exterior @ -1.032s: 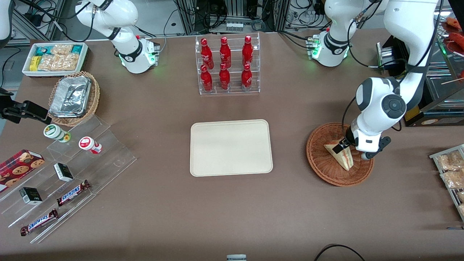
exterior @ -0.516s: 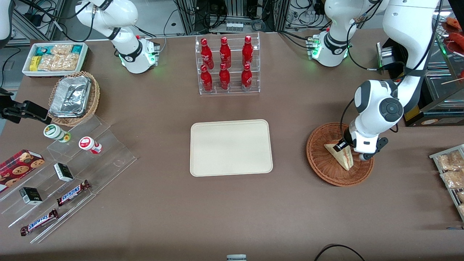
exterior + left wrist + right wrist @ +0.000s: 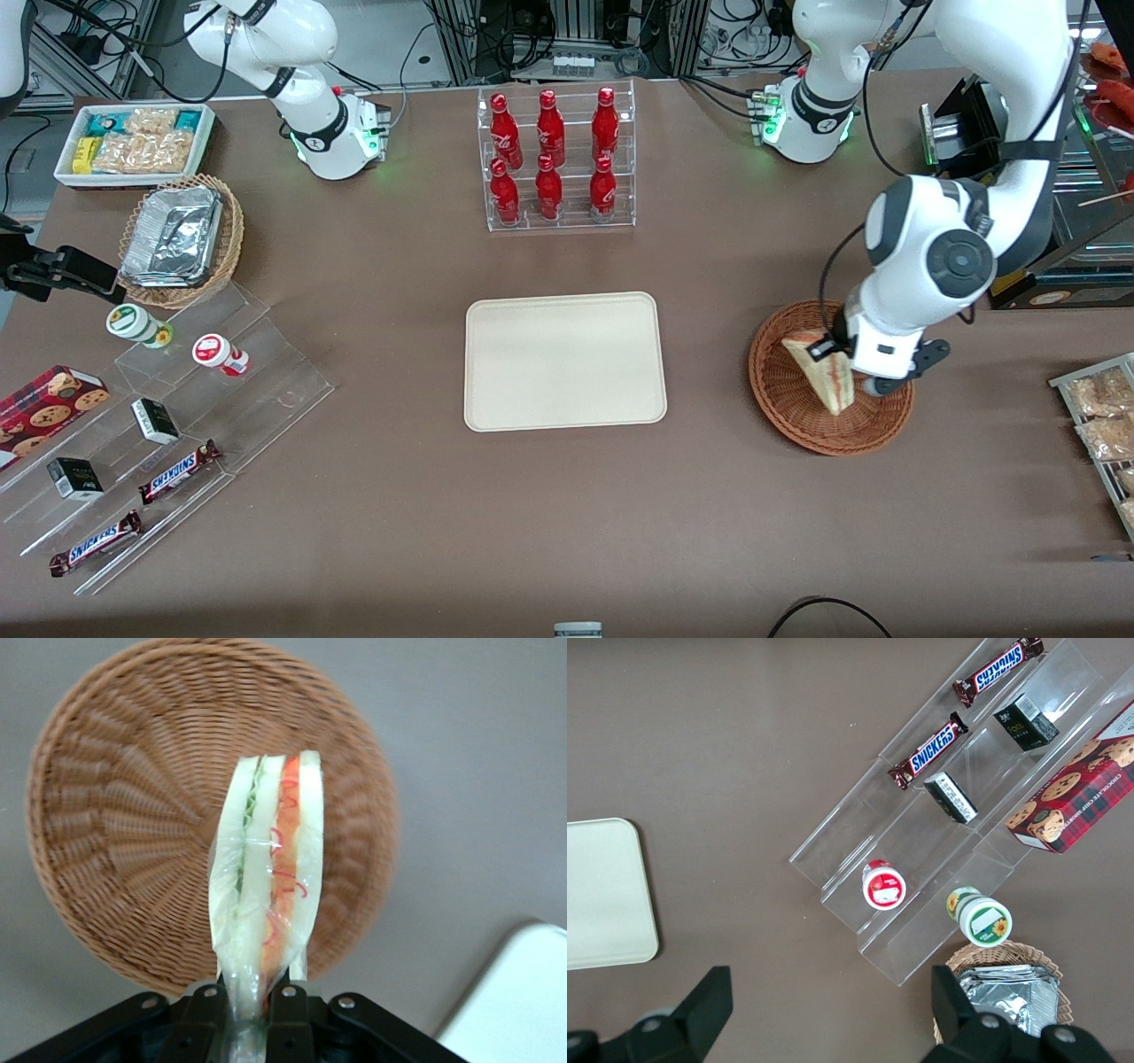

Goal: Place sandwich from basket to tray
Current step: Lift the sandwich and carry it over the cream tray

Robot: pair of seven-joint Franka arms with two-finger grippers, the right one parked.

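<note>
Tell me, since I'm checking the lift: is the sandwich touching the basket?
Apart. In the left wrist view the sandwich, clamped in the end effector, hangs above the out-of-focus basket, clear of the weave.

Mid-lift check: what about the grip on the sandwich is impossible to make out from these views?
- Front view: the claw is mostly hidden by the arm's wrist.
- Left wrist view: the sandwich end in the grip is cut off by the frame edge.
- The left wrist view does show that it has cleared the basket.
</note>
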